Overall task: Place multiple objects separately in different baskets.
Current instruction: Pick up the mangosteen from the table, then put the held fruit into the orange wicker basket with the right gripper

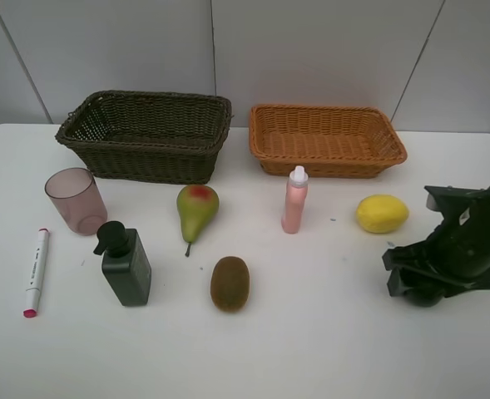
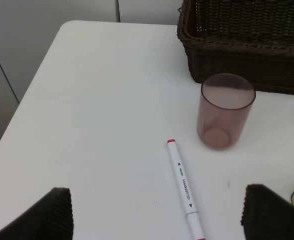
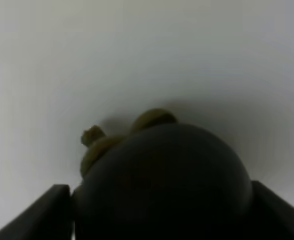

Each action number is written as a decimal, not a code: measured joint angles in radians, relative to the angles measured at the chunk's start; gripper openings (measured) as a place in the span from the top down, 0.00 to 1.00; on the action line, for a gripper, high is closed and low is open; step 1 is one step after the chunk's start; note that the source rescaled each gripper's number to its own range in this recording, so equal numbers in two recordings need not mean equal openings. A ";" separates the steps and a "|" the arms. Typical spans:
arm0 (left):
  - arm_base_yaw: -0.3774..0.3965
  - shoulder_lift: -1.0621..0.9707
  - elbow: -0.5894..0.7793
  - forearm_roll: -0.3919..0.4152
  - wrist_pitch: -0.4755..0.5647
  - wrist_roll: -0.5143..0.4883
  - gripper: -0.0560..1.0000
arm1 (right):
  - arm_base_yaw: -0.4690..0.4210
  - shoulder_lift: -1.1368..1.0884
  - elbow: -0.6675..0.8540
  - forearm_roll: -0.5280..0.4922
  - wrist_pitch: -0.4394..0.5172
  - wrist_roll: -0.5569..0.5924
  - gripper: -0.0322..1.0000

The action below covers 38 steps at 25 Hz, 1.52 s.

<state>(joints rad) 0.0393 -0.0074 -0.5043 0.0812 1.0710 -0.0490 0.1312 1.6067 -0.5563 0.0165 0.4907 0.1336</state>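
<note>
My right gripper point(image 1: 425, 284) is down on the table at the right, its fingers closed against both sides of the dark green round fruit point(image 3: 161, 175), which fills the right wrist view. A yellow lemon point(image 1: 382, 214) lies just behind it. On the table also stand or lie a pink bottle point(image 1: 294, 200), green-red pear point(image 1: 196, 209), brown kiwi point(image 1: 230, 283), dark pump bottle point(image 1: 126, 265), mauve cup point(image 1: 76, 200) and white marker point(image 1: 35, 271). The dark brown basket point(image 1: 149, 133) and orange basket point(image 1: 326, 140) stand at the back. My left gripper point(image 2: 159, 215) is open, high up and short of the marker point(image 2: 185, 187).
The table's left edge point(image 2: 22, 105) runs well away from the marker and cup point(image 2: 224, 111). A grey wall rises behind the baskets. The dark basket point(image 2: 246, 45) stands right behind the cup.
</note>
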 joint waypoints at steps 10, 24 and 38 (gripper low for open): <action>0.000 0.000 0.000 0.000 0.000 0.000 0.10 | 0.000 0.001 0.000 0.002 -0.003 0.000 0.42; 0.000 0.000 0.000 0.000 0.000 0.000 0.10 | 0.000 -0.258 -0.232 -0.006 0.152 0.000 0.42; 0.000 0.000 0.000 0.000 0.000 0.000 0.10 | 0.000 0.027 -0.726 -0.081 0.180 -0.001 0.42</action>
<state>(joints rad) 0.0393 -0.0074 -0.5043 0.0812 1.0710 -0.0490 0.1312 1.6337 -1.2826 -0.0647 0.6702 0.1327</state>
